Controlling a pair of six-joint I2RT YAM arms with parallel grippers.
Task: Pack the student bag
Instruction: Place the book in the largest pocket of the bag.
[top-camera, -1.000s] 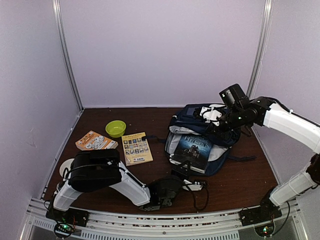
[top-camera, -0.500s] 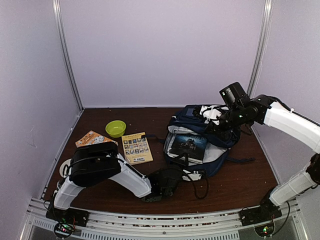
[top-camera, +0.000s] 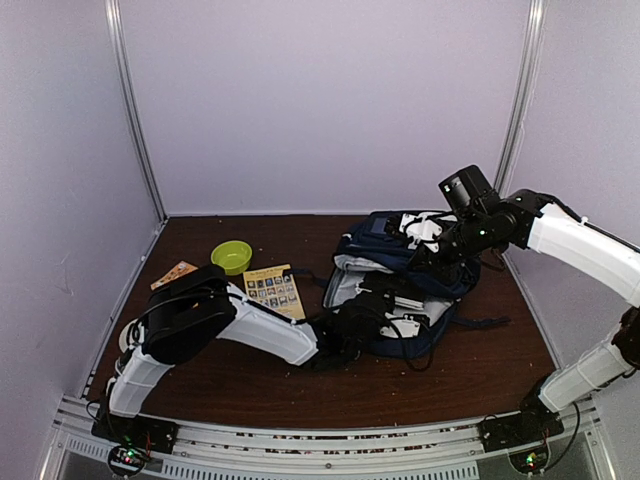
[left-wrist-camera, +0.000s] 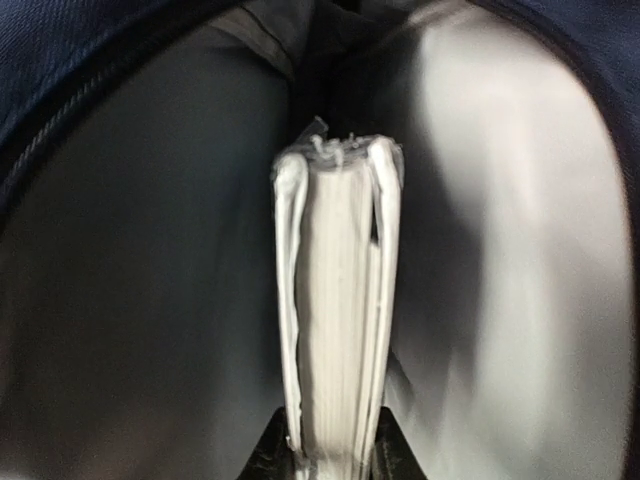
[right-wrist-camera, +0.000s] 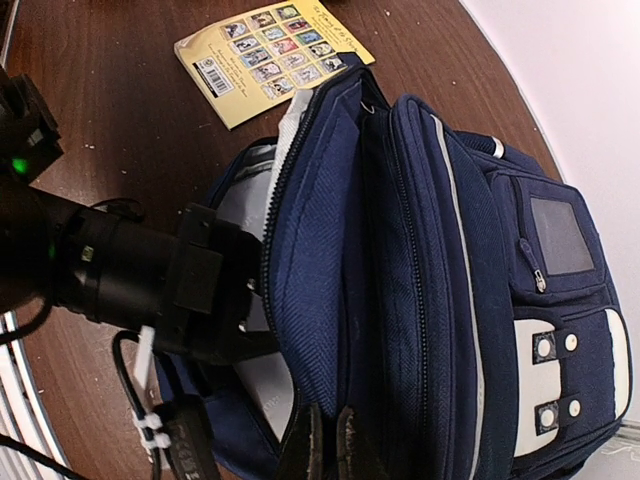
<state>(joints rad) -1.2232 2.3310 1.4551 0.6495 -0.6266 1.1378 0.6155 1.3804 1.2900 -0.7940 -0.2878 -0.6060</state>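
The left arm (top-camera: 260, 335) lies low, stretched forward; the left end effector (left-wrist-camera: 335, 455) clamps a book (left-wrist-camera: 340, 300). The right arm (top-camera: 580, 240) reaches in from the right; the right end effector (right-wrist-camera: 325, 445) pinches the student bag (right-wrist-camera: 480, 300) at its rim.

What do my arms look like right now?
Left arm and right arm: white tubular links, black joint housings. Black cables with a white zip tie loop at the left wrist; a boxy black camera sits on the right wrist.

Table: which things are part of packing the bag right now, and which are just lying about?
In the job:
bag, its flap pinched by the right gripper
book, clamped in the left gripper, inside the bag's opening

Lying about:
yellow booklet
green bowl
orange booklet, partly hidden by the left arm
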